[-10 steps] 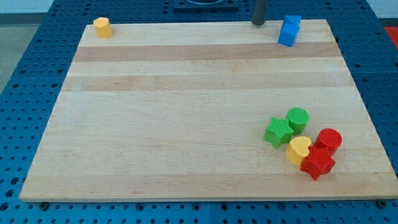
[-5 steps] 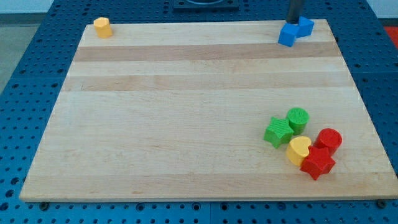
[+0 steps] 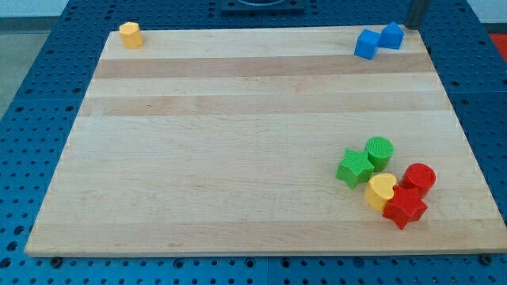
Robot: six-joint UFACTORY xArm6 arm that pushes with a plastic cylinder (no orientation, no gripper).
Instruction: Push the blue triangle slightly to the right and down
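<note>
- A pale wooden board (image 3: pixel 238 142) with lengthwise grain bands lies on a blue perforated table (image 3: pixel 32 119) that shows on all sides of it; a dark fixture edge sits at the view's top centre.
- No brand, label or writing can be read anywhere.
- The blue triangle (image 3: pixel 391 36) stands at the board's top right corner, close to the top edge; it looks like a small solid blue block with a peaked top, its exact outline hard to make out.
- A blue cube-like block (image 3: pixel 366 44) sits just to its left and slightly lower, touching it or nearly so.
- My tip (image 3: pixel 415 24) is at the view's top edge, just up and to the right of the blue triangle, apart from it; only a short piece of the dark rod shows. The arm has no jaws, so there is nothing to tell of their state.
- A yellow block (image 3: pixel 131 35), shape unclear, sits at the top left corner.
- Toward the bottom right lies a cluster: green star (image 3: pixel 354 168), green cylinder (image 3: pixel 379 151), yellow heart (image 3: pixel 381 191), red cylinder (image 3: pixel 419 179), red star (image 3: pixel 405 207), packed close together.
</note>
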